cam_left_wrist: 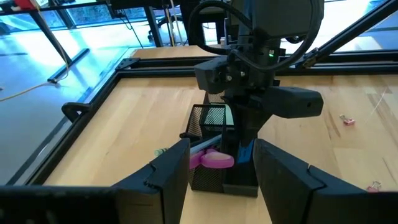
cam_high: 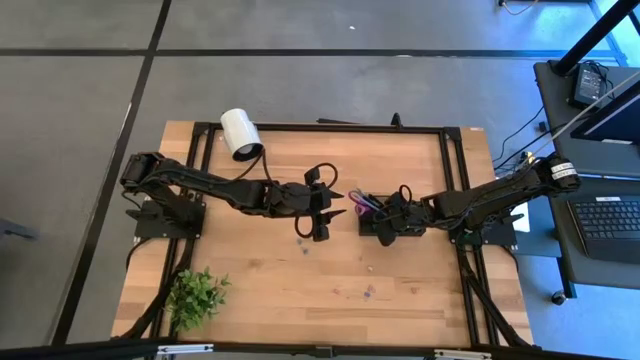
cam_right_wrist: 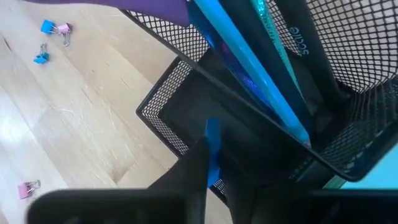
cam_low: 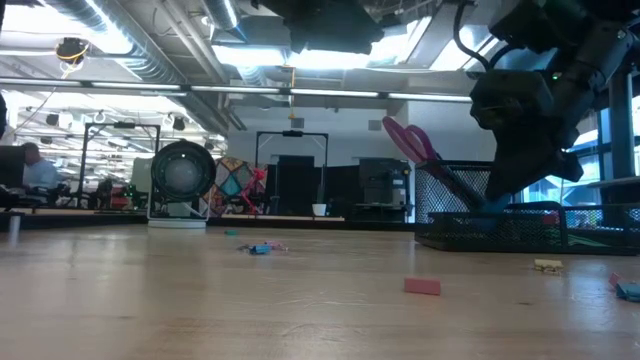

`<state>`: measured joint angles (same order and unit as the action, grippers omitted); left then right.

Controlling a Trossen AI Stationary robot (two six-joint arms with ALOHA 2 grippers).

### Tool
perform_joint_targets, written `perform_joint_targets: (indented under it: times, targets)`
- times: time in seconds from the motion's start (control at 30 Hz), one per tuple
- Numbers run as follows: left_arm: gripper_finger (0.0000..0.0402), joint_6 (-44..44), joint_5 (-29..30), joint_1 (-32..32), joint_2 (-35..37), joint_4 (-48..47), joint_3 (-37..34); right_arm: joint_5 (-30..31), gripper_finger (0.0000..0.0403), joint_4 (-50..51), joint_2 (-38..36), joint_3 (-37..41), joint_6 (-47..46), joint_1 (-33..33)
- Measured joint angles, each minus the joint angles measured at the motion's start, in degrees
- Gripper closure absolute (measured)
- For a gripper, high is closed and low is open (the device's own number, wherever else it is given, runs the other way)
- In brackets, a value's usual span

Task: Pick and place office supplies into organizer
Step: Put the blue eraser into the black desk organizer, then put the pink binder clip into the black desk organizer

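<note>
Wooden table [cam_high: 300,290] in an open workshop, black organizer [cam_high: 375,222] near centre, right gripper [cam_right_wrist: 210,163] inside it clenching a blue item [cam_right_wrist: 213,149], left gripper [cam_high: 327,212] beside it, jaws released, bare wood all round.

A robotics lab is showing here — ceiling ducts [cam_low: 120,40] running overhead, a person [cam_low: 38,168] sitting at distant desks.
</note>
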<state>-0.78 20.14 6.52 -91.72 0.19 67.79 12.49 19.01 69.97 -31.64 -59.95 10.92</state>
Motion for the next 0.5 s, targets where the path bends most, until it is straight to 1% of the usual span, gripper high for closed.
perform_joint_targets:
  times: [0.13, 0.23, 0.5]
  targets:
    - [0.0231, 0.0, 0.0, 0.0, -0.02, 0.0, 0.0, 0.0, 0.0329, 0.01, 0.0, 0.0, 0.21, 0.0]
    - [0.0231, 0.0, 0.0, 0.0, -0.02, 0.0, 0.0, 0.0, 0.0316, 0.01, 0.0, 0.0, 0.21, 0.0]
    - [0.0231, 0.82, -0.13, 0.0, -0.02, -0.82, 0.0, -0.08, 0.0313, 0.02, 0.0, -0.02, 0.21, 0.0]
